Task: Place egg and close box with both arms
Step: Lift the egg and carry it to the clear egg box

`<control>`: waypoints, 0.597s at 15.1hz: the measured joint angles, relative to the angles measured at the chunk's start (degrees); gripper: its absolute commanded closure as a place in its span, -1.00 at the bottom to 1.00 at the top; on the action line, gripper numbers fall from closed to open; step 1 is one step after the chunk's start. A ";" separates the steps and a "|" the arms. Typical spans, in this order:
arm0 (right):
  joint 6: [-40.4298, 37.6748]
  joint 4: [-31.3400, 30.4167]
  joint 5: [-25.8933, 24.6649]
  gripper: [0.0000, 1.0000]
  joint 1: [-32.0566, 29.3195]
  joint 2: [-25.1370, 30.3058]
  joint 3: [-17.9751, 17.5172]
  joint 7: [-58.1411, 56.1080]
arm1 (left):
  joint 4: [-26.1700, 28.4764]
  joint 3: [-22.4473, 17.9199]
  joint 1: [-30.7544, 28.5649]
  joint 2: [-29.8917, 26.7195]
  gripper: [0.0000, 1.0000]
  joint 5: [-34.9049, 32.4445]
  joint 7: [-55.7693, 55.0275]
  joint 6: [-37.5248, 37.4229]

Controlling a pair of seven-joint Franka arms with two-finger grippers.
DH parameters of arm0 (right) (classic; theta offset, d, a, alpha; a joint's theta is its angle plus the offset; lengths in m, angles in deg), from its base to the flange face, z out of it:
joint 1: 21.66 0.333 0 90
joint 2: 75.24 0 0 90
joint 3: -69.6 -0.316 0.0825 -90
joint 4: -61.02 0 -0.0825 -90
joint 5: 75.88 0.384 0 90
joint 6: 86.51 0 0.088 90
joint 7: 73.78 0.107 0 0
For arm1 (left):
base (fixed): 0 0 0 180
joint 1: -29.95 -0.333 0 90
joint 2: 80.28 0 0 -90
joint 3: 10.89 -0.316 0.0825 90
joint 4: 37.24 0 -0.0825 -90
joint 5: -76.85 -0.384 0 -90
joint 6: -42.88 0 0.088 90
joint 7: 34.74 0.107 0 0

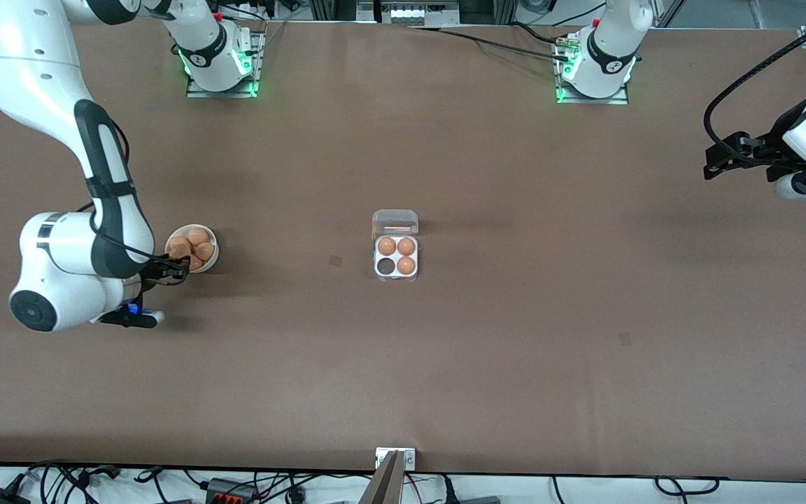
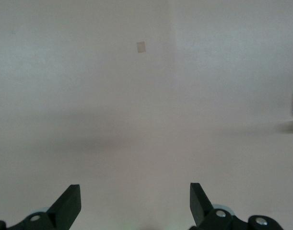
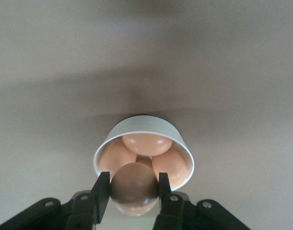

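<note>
The clear egg box sits at mid-table with its lid open and tipped back. It holds three orange-brown eggs; the cell nearest the front camera toward the right arm's end is empty. My right gripper is shut on an egg just above the rim of the white bowl. It also shows in the front view over the bowl's edge. My left gripper is open and empty, held high at the left arm's end of the table, and waits.
The white bowl holds several more eggs. A small dark patch marks the table between bowl and box. Another patch lies nearer the front camera toward the left arm's end.
</note>
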 measured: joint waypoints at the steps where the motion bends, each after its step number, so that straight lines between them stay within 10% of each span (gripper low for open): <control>1: -0.12 0.21 0.00 0.64 0.29 1.60 -0.05 -0.25 | 0.00 0.00 0.00 0.00 -1.00 0.00 0.00 0.00; 9: 5.27 0.32 0.01 0.63 7.68 12.96 -0.47 -0.97 | 0.00 0.02 0.02 0.00 -1.00 0.00 0.00 0.00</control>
